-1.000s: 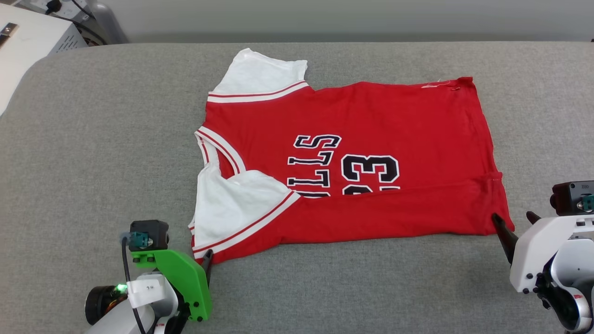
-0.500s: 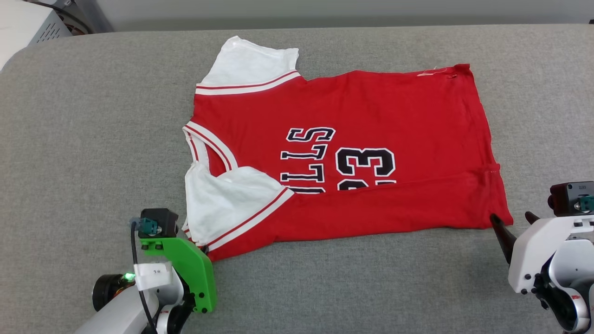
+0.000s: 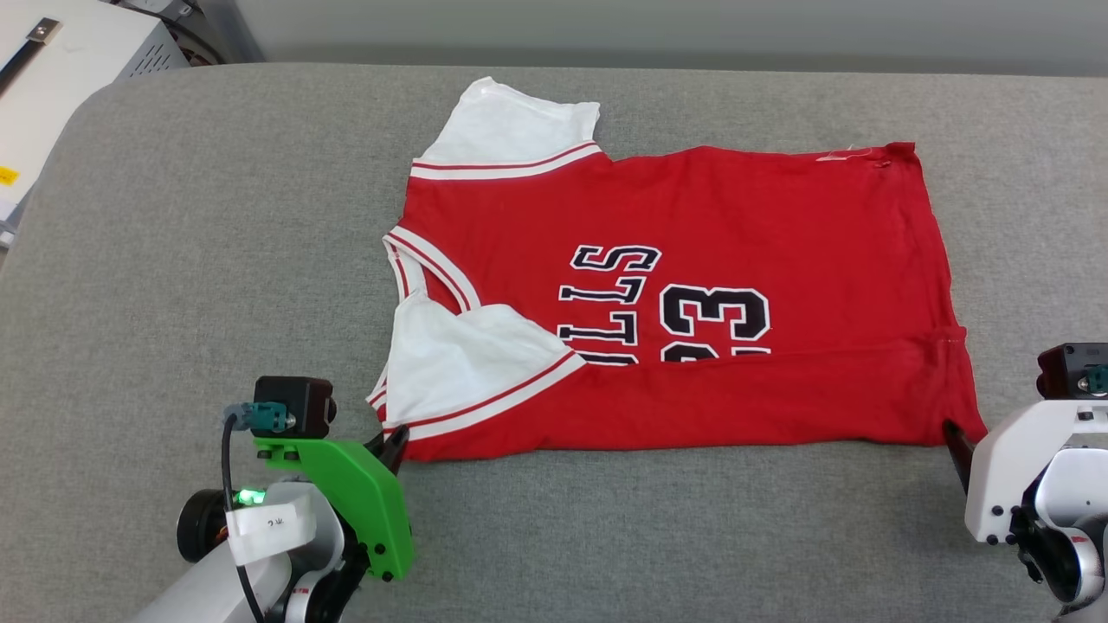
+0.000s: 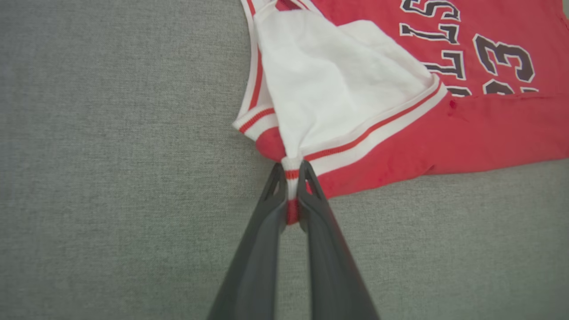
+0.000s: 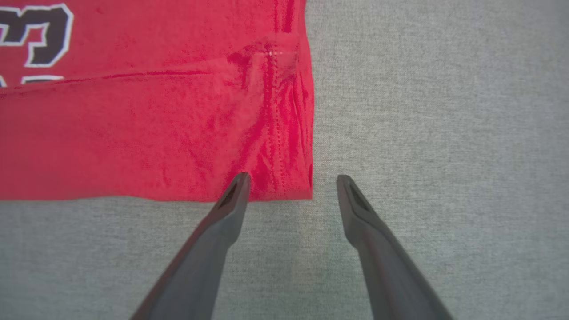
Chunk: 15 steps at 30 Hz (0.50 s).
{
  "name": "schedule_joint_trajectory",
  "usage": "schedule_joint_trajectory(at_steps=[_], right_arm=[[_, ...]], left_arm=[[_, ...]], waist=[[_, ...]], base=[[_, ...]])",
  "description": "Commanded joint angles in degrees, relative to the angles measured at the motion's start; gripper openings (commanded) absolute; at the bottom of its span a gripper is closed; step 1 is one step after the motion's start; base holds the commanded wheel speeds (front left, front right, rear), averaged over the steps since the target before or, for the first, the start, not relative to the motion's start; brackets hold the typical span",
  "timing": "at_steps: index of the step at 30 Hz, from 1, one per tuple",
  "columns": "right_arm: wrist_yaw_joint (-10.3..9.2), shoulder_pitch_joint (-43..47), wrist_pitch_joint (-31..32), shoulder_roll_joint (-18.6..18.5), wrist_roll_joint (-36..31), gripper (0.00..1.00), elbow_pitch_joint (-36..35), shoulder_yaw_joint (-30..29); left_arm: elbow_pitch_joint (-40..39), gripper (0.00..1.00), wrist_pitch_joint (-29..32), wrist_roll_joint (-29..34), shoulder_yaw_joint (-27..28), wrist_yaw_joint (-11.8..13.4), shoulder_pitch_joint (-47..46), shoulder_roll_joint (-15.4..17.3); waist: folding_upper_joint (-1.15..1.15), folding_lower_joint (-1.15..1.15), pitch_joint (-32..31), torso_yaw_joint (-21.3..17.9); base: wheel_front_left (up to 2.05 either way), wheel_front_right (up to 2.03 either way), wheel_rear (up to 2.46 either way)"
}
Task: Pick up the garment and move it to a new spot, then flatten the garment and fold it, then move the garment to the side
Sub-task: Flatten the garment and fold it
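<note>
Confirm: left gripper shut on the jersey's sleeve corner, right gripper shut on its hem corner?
No: the right gripper is open, straddling the hem corner of the jersey, per the right wrist view. The left gripper is shut on the sleeve corner.

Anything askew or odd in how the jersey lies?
Yes. The garment has its near edge folded up over the print, hiding part of the lettering and the 23; the near white sleeve lies skewed across the chest.

The head camera looks down from high up at the whole garment (image 3: 692,216) on the counter (image 3: 173,260). The wrist cameras sit low and close. One, behind the left gripper (image 4: 291,173), faces the garment's near left corner. The other, behind the right gripper (image 5: 293,180), faces its near right corner. The head view shares both corners.
</note>
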Motion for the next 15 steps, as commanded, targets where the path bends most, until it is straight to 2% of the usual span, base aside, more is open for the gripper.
schedule_joint_trajectory(at_steps=[1,5,13,14,15], right_arm=[[-0.04,-1.28,0.01,0.12,-0.94,1.00,1.19,-0.54],[-0.04,-2.95,-0.11,0.89,-2.57,1.00,4.95,-1.70],[-0.04,-4.39,-0.32,1.27,-1.75,1.00,10.20,-0.85],[-0.04,-4.29,0.02,1.40,-1.61,0.49,10.86,-0.67],[-0.04,-4.16,0.29,1.50,-1.52,0.35,11.29,-0.47]], left_arm=[[-1.10,0.00,0.42,1.16,-0.09,0.48,-0.22,0.42],[-3.35,0.00,0.99,1.75,-0.46,1.02,-0.47,0.85],[-4.88,0.00,2.29,2.33,-1.12,1.49,-0.69,1.87],[-4.92,0.00,2.37,2.38,-1.14,1.54,-0.71,1.97],[-4.90,0.00,2.41,2.42,-1.16,1.58,-0.73,2.03]], waist=[[0.00,0.00,0.48,0.43],[0.00,0.00,1.14,0.89],[0.00,0.00,2.21,1.15],[0.00,0.00,2.25,1.17],[0.00,0.00,2.20,1.19]], base=[[0.00,0.00,0.00],[0.00,0.00,0.00],[0.00,0.00,0.00],[0.00,0.00,0.00],[0.00,0.00,0.00]])
